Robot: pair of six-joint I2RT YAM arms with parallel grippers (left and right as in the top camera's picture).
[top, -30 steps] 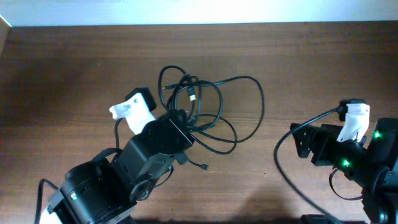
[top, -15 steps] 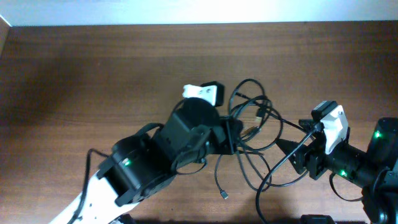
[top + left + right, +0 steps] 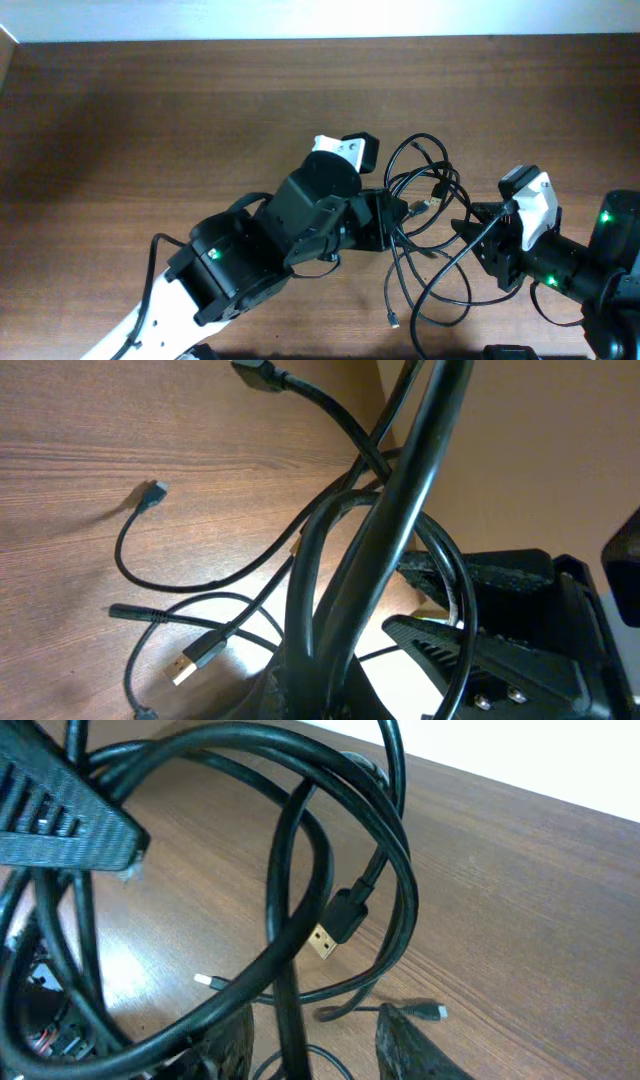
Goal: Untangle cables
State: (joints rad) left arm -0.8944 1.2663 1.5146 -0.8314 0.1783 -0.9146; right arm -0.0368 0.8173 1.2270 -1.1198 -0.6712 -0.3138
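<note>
**Item:** thin black flexible cables (image 3: 428,200), several, which we enter as one tangled bunch.
**Position:** held up by the left gripper above the brown wooden table (image 3: 150,110), right of centre.
**State:** the loops cross and thread through one another, and one wide loop reaches toward the table's near edge.
**Ends we count:**
- a black USB plug with a gold-coloured metal tip (image 3: 335,930)
- a small white-tipped plug (image 3: 207,981)
- a small dark plug (image 3: 152,492), hanging from the knot
</note>
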